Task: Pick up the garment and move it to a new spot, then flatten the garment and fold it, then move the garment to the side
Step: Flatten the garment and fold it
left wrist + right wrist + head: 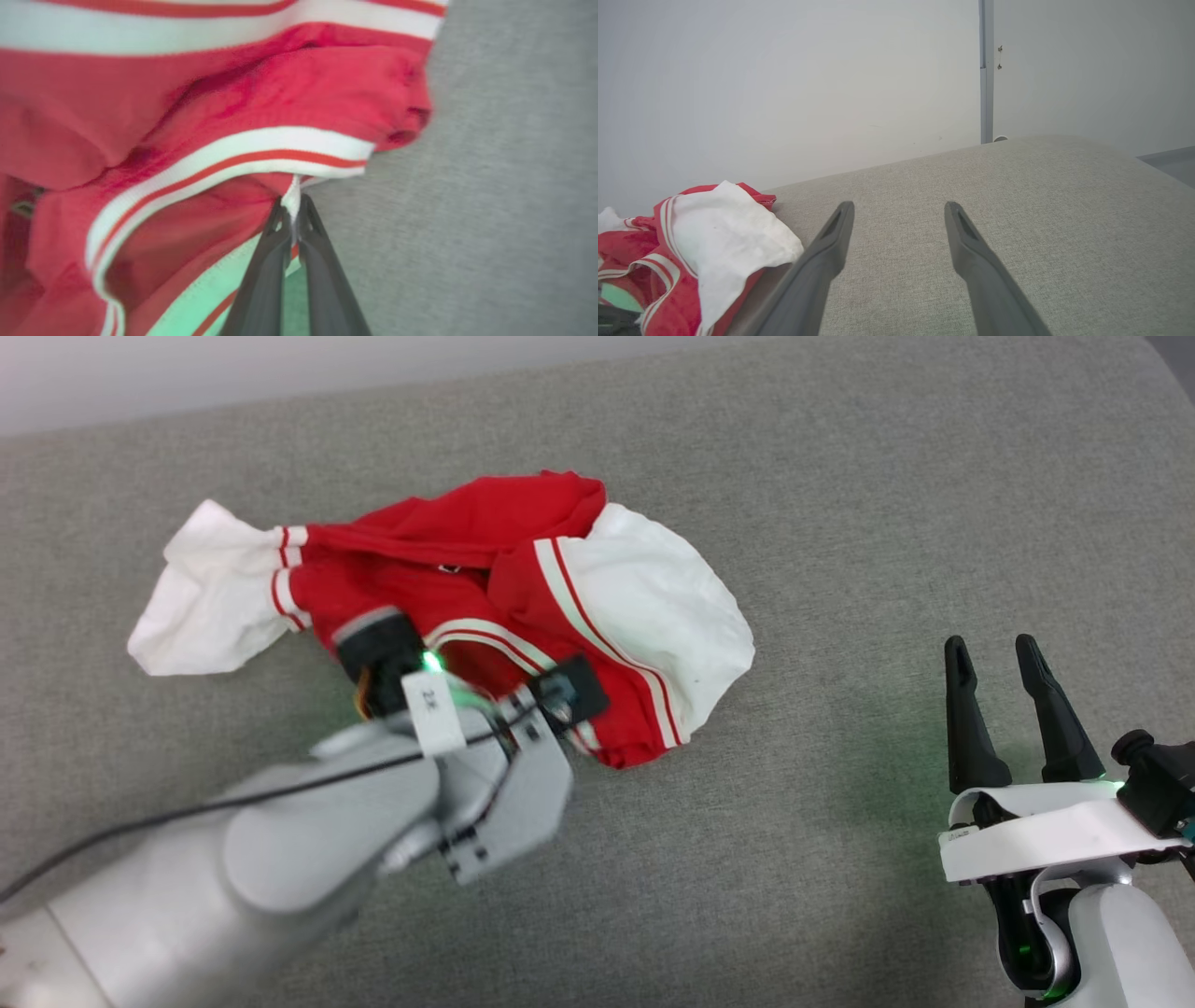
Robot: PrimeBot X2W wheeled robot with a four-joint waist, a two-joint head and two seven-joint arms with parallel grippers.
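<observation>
Head view: a red and white jersey [485, 523] lies crumpled on a grey, coarse-woven upholstered surface [840, 504], left of centre and toward the far side. Its soft fabric is bunched into loose folds. A rumpled white section juts to the left and a broader, rounded white panel spreads to the right, each edged with red-and-white striped trim. The red body is heaped between them.

A pale grey, smooth-shelled left forearm [280, 859] reaches in from the near left, with a thin black cable [140, 821] running along it. Its wrist covers the near edge of the jersey, where a green light [431, 661] glows.

In the left wrist view the left gripper [293, 205] has its two slim dark fingers pressed together. They pinch a small white tuck of fabric just below a curved striped band, and red folds bulge above it.

The right gripper [990, 646] stands at the near right, well apart from the jersey. Its tapered black fingers are spread, with nothing between them. They rise from a glossy white housing.

In the right wrist view those fingers point across bare grey weave toward a plain pale wall [784, 93]. A narrow grey vertical strip [983, 70] runs up the wall.
</observation>
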